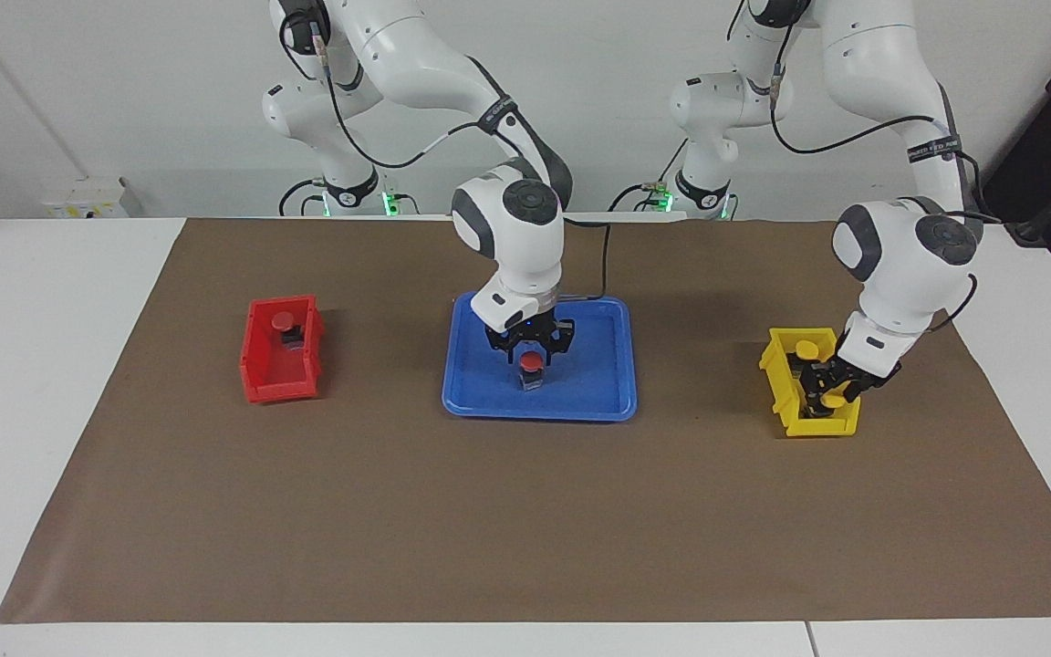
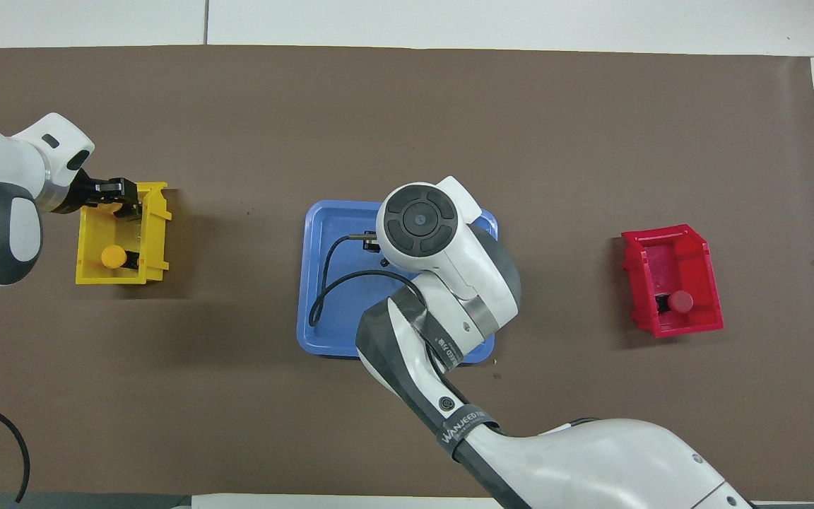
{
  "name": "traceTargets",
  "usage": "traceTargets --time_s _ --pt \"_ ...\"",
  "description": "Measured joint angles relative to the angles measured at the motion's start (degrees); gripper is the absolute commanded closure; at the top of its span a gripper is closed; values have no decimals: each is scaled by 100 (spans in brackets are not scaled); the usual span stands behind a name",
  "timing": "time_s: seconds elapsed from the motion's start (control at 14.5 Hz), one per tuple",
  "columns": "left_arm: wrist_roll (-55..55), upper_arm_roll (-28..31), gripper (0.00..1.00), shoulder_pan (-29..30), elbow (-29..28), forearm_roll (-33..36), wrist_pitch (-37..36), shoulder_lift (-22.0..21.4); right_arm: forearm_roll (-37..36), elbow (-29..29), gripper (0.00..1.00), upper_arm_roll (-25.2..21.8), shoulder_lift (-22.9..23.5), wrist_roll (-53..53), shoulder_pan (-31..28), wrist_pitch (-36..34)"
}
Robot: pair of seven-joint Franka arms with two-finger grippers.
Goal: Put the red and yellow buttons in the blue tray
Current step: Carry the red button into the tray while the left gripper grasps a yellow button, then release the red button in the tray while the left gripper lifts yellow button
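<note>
red button (image 1: 531,364) in blue tray (image 1: 608,401), toward its 6 o'clock edge, between right gripper (image 1: 530,349) fingers; grip or release, cannot tell. seat base flat, open, lift straight. left gripper (image 1: 831,388) in yellow bin (image 1: 785,415), closing on yellow button (image 1: 836,397); lift clear of walls.

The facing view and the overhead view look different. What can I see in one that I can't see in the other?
Only the facing view shows the right hand low in the blue tray around a red button. It also shows the left hand down in the yellow bin, on a yellow button.

Both views show a second yellow button plainly; in the overhead view the right arm covers the tray's red button.

Both show the red bin with another red button inside.
</note>
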Motion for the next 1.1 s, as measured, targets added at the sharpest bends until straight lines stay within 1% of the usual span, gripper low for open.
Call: traceTargets --time_s 0.14,0.21,0.28,0.34,0.41,0.55,0.62,0.69,0.83,0.96,1.1 --pt "0 7 99 6 26 0 -35 20 -34 305 33 -71 -147 -207 -193 -522" --pt "0 2 99 4 123 0 -205 20 -39 360 33 -83 -326 -510 -430 -807" --pt "0 -3 99 -1 324 0 -553 17 -41 330 33 -95 -557 -908 -735 -1100" --pt "0 -9 99 -4 627 -3 -1046 8 -41 208 33 -103 -836 -1415 -1099 -1328" --pt "-3 -15 99 -6 1033 -26 -1648 -15 -36 -32 33 -108 -1181 -2011 -1521 -1484" --pt "-101 -40 99 -40 1870 -166 -2750 -87 -24 -740 33 -116 -1916 -3081 -2293 -1593" --pt "-340 -52 99 -165 2159 -239 -3078 -119 -21 -1172 33 -117 -2295 -3583 -2632 -1594" --pt "-801 -65 99 -438 2263 -263 -3164 -140 0 -1603 33 -116 -2644 -4037 -2949 -1586" --pt "-1968 -108 99 -1245 2042 -271 -2887 -131 134 -2335 33 -114 -3134 -4921 -3543 -1374" --pt "-3001 -144 99 -2101 1578 -271 -2369 -126 186 -2912 34 -119 -3371 -5432 -3881 -941" --pt "-3724 -159 99 -2769 1233 -301 -2048 -120 189 -3387 36 -110 -3461 -5527 -3938 -556"
